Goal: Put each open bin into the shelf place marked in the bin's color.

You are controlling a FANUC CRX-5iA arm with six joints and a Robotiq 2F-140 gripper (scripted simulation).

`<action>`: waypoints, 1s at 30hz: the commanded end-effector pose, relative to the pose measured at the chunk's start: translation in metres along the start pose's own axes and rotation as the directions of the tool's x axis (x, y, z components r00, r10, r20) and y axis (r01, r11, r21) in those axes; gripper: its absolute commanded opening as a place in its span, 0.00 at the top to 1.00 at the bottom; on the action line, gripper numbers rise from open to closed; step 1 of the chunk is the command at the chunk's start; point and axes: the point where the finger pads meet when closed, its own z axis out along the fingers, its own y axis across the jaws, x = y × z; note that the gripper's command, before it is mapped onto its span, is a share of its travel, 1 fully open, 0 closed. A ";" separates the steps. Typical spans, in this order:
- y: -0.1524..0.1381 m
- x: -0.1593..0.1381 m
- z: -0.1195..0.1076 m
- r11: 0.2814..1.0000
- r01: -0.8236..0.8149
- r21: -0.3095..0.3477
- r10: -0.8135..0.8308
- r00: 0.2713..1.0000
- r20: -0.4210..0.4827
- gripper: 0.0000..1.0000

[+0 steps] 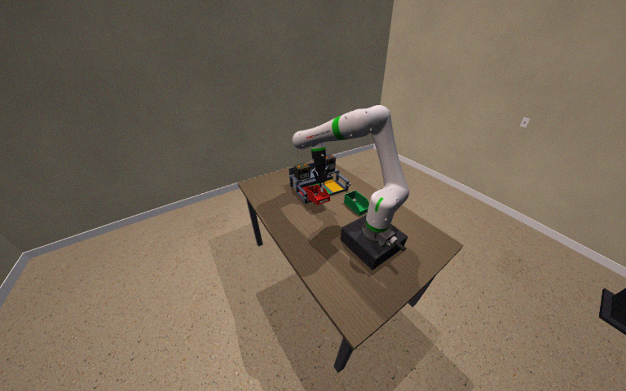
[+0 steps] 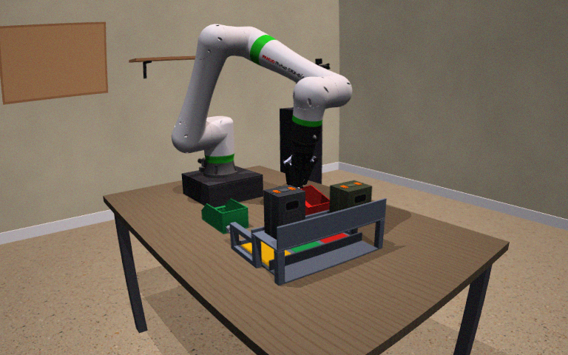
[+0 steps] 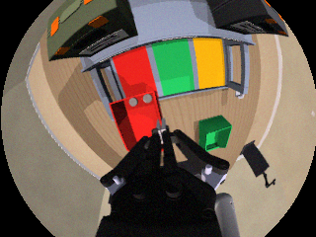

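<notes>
My gripper point(image 3: 162, 123) is shut on the side wall of the red bin point(image 3: 134, 118), near the middle of its length. The bin holds two small grey parts point(image 3: 138, 101). Its far end is at the front of the grey shelf point(image 2: 310, 238), in line with the red mark point(image 3: 132, 73). Whether the bin rests on the table or the lip, I cannot tell. The gripper point(image 2: 298, 182) points straight down over the red bin point(image 2: 314, 200). The green bin point(image 3: 215, 133) stands on the table in front of the shelf, to the right, apart from the gripper. The green mark point(image 3: 173, 66) has no bin on it.
A yellow mark point(image 3: 209, 62) lies right of the green one. A black box point(image 2: 285, 209) and an olive box point(image 2: 350, 195) stand on the shelf's top board, either side of the red bin. The robot base point(image 1: 373, 239) stands on the table behind the green bin point(image 1: 355, 203).
</notes>
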 end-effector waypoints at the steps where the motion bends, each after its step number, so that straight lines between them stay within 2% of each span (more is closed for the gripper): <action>1: 0.000 0.005 -0.002 1.000 0.000 0.000 0.000 1.000 0.000 1.00; 30: 0.000 0.030 -0.008 1.000 0.000 0.000 0.000 1.000 0.000 1.00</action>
